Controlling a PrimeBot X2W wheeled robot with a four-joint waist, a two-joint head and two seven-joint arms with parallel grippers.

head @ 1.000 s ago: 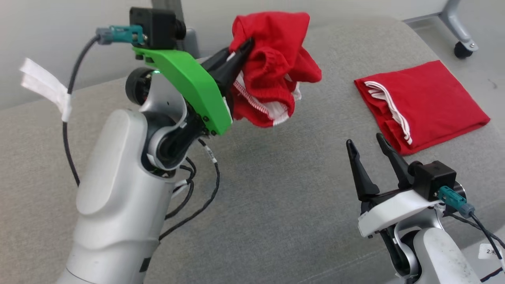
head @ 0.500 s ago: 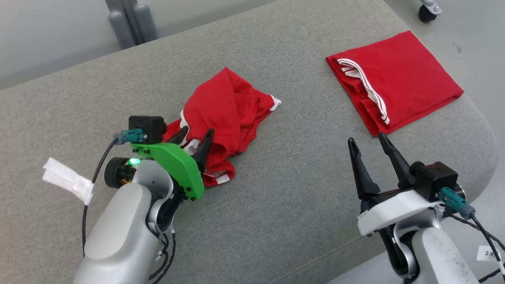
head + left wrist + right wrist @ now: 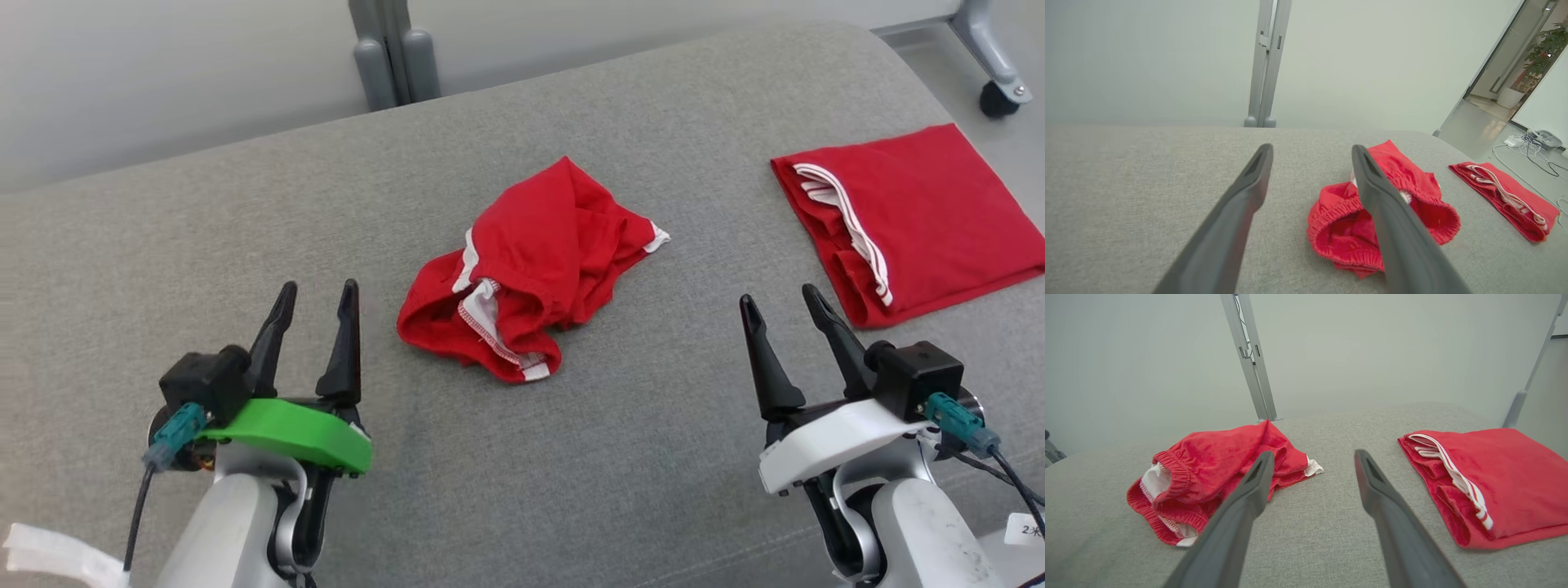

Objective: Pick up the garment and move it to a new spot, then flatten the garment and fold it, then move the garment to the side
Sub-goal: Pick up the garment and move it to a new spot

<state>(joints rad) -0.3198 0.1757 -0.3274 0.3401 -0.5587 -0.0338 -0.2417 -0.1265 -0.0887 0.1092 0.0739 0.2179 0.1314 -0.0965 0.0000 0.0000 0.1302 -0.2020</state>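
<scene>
While the left gripper (image 3: 319, 286) gapes, the garment (image 3: 531, 261) lies rightward — now released.

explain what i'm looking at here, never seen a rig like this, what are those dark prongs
It's a two-armed robot. The head view looks down from a camera on its head; the two wrist views look along each gripper's dark fingers, which are the prongs. The left gripper and right gripper are open, holding nothing. On the grey cushion a crumpled red garment lies ahead of them, with a folded red cloth to the right.
</scene>
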